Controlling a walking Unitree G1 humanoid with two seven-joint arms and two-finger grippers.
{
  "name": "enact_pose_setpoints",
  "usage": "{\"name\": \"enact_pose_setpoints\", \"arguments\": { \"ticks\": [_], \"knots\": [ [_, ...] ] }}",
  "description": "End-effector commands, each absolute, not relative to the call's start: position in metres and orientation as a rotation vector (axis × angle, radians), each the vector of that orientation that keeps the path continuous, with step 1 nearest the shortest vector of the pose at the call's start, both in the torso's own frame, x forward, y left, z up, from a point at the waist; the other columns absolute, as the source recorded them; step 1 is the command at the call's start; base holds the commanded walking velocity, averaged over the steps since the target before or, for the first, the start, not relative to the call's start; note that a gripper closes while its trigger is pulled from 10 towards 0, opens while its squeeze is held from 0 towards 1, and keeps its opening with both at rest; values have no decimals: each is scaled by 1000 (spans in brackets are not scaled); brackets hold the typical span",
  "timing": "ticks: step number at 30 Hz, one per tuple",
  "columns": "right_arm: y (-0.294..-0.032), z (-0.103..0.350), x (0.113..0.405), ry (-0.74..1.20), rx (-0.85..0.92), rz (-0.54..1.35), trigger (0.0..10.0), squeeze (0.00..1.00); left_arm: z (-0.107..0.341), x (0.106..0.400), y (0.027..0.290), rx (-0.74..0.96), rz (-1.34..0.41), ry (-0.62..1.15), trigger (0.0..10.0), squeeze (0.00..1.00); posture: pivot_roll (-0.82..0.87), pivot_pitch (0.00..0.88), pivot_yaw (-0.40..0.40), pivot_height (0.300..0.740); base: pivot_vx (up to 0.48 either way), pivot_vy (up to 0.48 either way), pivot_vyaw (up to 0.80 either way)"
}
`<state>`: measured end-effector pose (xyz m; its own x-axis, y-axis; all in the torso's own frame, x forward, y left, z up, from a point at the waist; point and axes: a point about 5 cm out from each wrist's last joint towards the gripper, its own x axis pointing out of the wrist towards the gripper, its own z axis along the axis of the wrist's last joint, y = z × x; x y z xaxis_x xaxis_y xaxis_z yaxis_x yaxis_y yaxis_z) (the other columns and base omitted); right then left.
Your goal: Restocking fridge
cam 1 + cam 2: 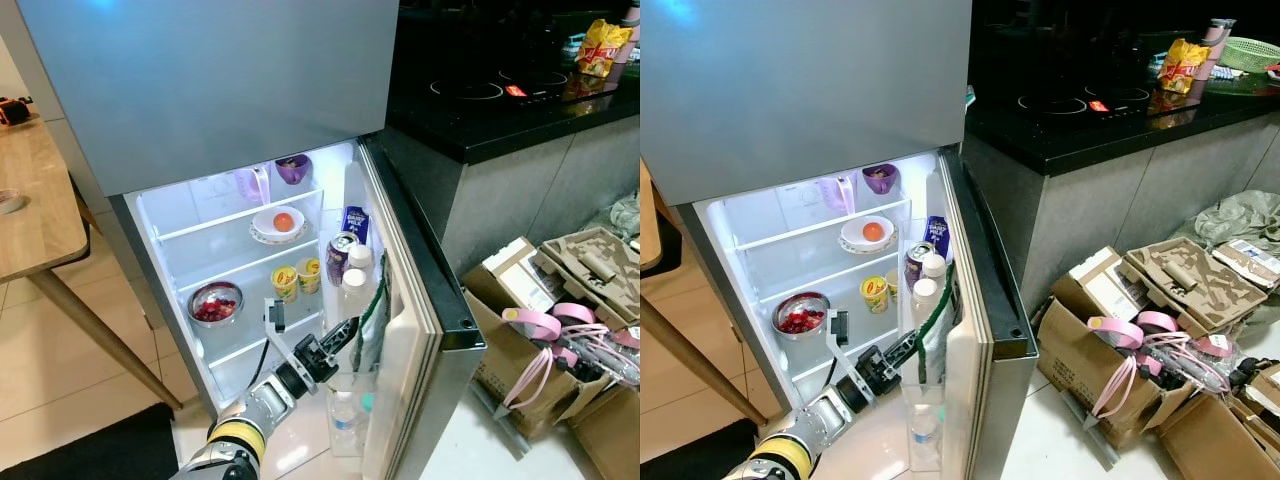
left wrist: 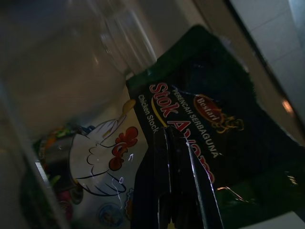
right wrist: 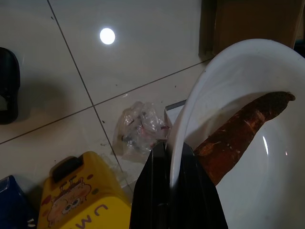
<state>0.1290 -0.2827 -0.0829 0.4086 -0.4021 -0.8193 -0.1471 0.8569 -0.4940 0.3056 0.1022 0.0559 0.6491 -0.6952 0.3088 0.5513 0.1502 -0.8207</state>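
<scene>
With the fridge (image 1: 180, 215) partly stocked, the left gripper (image 1: 352, 330) is closed in front of a stock packet (image 1: 372, 318) at the door shelf's (image 1: 352, 382) twelve o'clock, while the right gripper (image 3: 175, 157) grips a white bowl (image 3: 238, 86) awaiting placement.

Fridge (image 1: 180, 215), door swung open, lit inside, three glass shelves.

Top shelf (image 1: 240, 212): purple cup (image 1: 293, 168) at its 1 o'clock corner, clear pitcher (image 1: 252, 184) just beside it toward 9 o'clock.

Middle shelf (image 1: 215, 268): white plate (image 1: 278, 225) carrying an orange fruit (image 1: 285, 222), toward 3 o'clock.

Lower shelf (image 1: 250, 318): steel bowl (image 1: 215, 303) of red pieces at 9 o'clock; two yellow cups (image 1: 296, 277) touching each other at 2 o'clock.

Door rack (image 1: 352, 385): blue milk carton (image 1: 355, 223), can (image 1: 339, 256), white-capped bottles (image 1: 355, 280), green packet (image 1: 374, 310).

Tiled floor (image 1: 60, 350): dark mat (image 1: 90, 450) at 7 o'clock, cardboard boxes (image 1: 520, 330) at 3 o'clock of the fridge.
</scene>
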Motion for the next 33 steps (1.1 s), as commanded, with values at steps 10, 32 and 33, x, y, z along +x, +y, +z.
{"name": "enact_pose_setpoints", "arguments": {
  "ticks": [10, 32, 33],
  "knots": [
    [-282, -83, 128, 1153, -550, -169, 10000, 0, 65, 305, 149, -1077, -864, 31, 10000, 0, -86, 0, 14, 740, 0, 0, 0],
    [-280, -84, 129, 1148, -550, -157, 10000, 0, 16, 299, 150, -1083, -344, 295, 10000, 0, -92, 0, 5, 740, 0, 0, 0],
    [-280, -84, 130, 1148, -547, -158, 10000, 0, 18, 301, 148, -1087, -353, 292, 10000, 0, -92, 0, 5, 740, 0, 0, 0]
  ]
}}
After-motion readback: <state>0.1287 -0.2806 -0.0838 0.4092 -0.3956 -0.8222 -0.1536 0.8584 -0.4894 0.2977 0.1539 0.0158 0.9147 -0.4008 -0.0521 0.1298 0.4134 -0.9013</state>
